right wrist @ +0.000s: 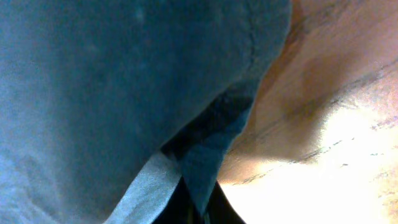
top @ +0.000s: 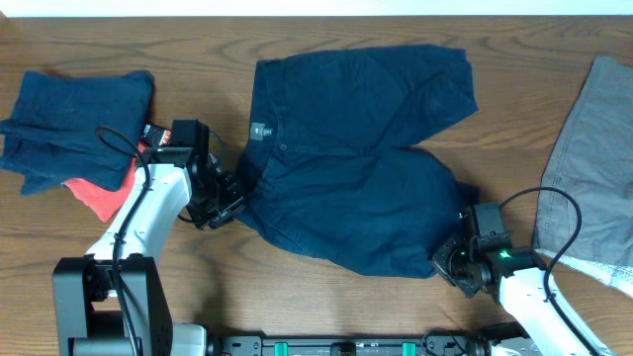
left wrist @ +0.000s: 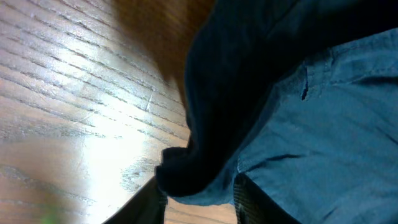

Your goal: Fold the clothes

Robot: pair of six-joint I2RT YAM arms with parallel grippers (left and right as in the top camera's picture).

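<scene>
The dark navy shorts (top: 356, 148) lie spread across the middle of the table, with the pale waistband label (top: 259, 131) at the left. My left gripper (top: 226, 205) is at the shorts' lower left waist corner. In the left wrist view its fingers (left wrist: 200, 199) are closing on a thick fold of navy cloth (left wrist: 186, 174). My right gripper (top: 453, 263) is at the lower right leg hem. In the right wrist view its fingers (right wrist: 198, 208) are shut on a thin corner of the shorts (right wrist: 202, 168).
A folded dark blue garment (top: 69, 114) lies over a red cloth (top: 99, 193) at the far left. A grey garment (top: 593, 168) lies at the right edge. Bare wood shows along the table's front edge between the arms.
</scene>
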